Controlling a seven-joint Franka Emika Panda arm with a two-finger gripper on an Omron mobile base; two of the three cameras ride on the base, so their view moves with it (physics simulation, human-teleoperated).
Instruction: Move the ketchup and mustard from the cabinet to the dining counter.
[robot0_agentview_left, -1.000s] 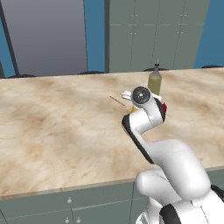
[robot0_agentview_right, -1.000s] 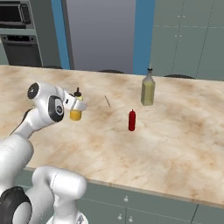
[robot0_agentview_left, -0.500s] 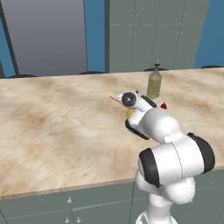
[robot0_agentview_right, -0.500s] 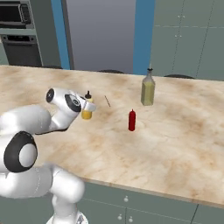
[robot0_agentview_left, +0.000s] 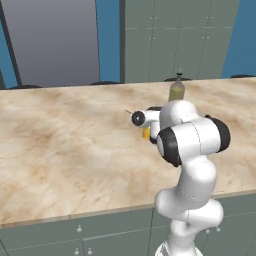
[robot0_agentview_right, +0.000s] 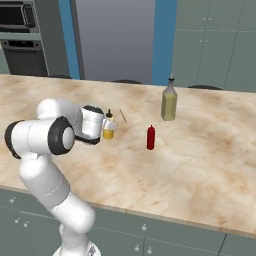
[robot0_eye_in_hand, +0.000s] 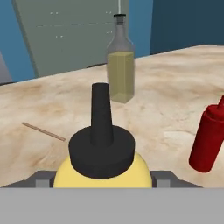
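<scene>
Yellow mustard (robot0_agentview_left: 146, 132) mostly hidden behind arm in left base view, over dining counter (robot0_agentview_left: 60, 145). Right base view: gripper (robot0_agentview_right: 102, 129) clamps mustard (robot0_agentview_right: 108, 128) upright; ketchup (robot0_agentview_right: 150, 137) near, on the counter, olive bottle (robot0_agentview_right: 169, 100) beyond. Hand view: mustard (robot0_eye_in_hand: 102, 157) sits btwn fingers, ketchup (robot0_eye_in_hand: 208, 142) beside.

an olive-green bottle (robot0_agentview_right: 169, 104) with a thin spout stands upright on the marble slab, near its far edge. a thin stick (robot0_eye_in_hand: 43, 131) lies flat on the slab. a microwave (robot0_agentview_right: 17, 16) sits above a dark oven (robot0_agentview_right: 22, 58).
</scene>
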